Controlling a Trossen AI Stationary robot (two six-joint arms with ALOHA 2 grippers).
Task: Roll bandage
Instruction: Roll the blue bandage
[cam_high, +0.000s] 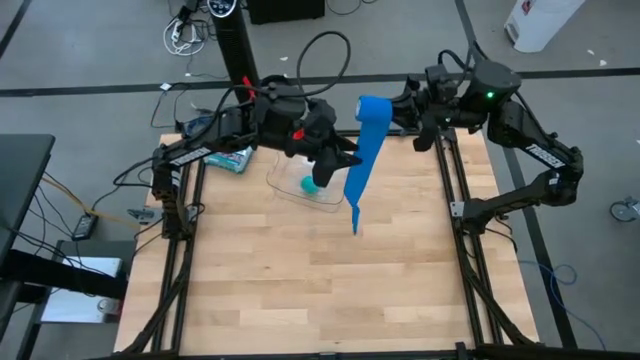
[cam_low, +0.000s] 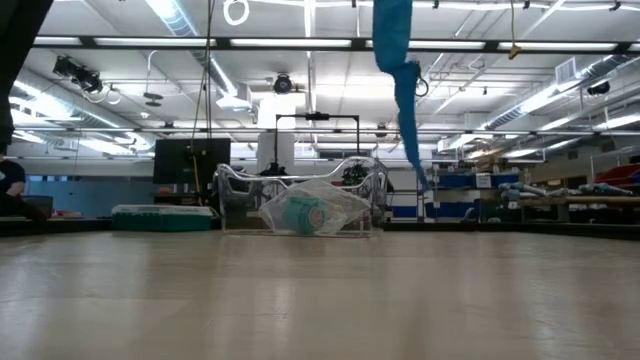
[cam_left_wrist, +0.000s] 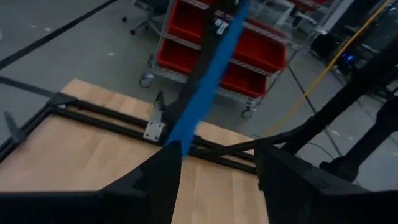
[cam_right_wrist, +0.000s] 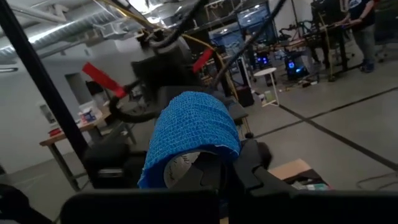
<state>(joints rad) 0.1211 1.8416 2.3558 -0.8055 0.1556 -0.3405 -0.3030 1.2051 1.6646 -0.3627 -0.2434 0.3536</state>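
Evidently the bandage (cam_high: 364, 150), a light, limp, slightly clinging fabric strip, hangs clear above the worktop (cam_high: 300, 280) from the right gripper (cam_high: 405, 108), jaws shut on its upper end, while the left gripper (cam_high: 345, 160), jaws half open and empty, stands beside its mid-length, the better hold.

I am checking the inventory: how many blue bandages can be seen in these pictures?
1. The bandage hangs above the table's far half, its upper end clamped in the shut right tool; its strip runs down beside the open left tool. Others may be hidden.
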